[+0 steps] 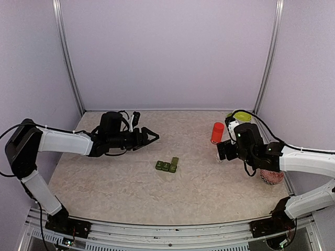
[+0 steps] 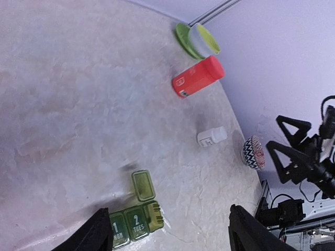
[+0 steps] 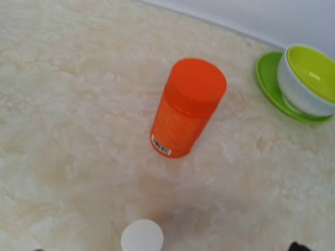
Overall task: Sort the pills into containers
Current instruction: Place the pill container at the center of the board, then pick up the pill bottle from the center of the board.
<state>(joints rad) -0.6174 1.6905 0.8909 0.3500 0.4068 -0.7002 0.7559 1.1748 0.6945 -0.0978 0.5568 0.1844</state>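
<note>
Left arm reaches low across the table, gripper (image 2: 170,235) parted and empty, containers (image 2: 137,220) lying ahead, nearest one finger. Right arm bends inward, gripper (image 1: 222,152) spread wide, empty, over a white-capped bottle (image 3: 141,236).

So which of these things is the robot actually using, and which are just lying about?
Job: containers, one lid open; likely also the red bottle and white-capped bottle, contents unseen.
Lying about: green bowl on its saucer; patterned cup.
</note>
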